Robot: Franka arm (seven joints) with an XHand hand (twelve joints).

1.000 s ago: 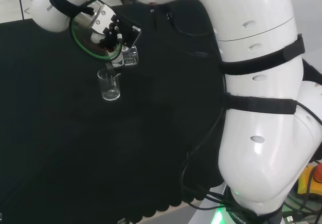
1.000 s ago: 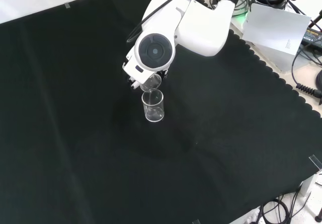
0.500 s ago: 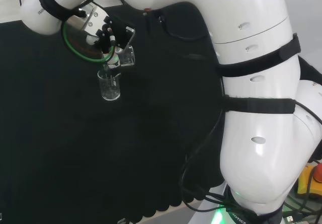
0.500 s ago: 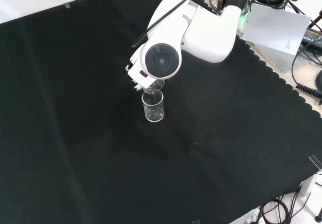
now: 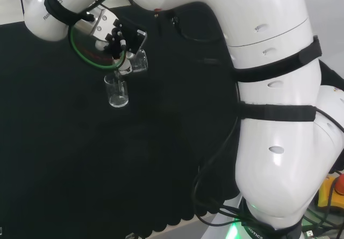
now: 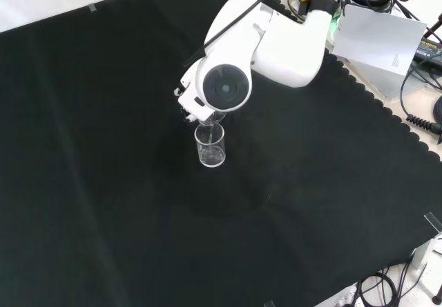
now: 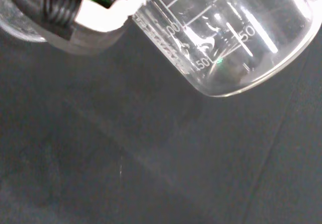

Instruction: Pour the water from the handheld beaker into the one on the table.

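Since a moment ago the hand [image 5: 115, 35] has edged right in the head view, fingers curled round the tilted beaker [image 5: 135, 60] above the standing beaker [image 5: 117, 90]; the wrist view shows its printed scale.

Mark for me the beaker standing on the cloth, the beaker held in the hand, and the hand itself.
standing beaker [image 6: 210, 148]: front view, on its clear side wall.
held beaker [image 7: 226, 38]: wrist view, on its graduated glass wall.
hand [image 5: 119, 41]: head view, on the black fingers curled round the held beaker.
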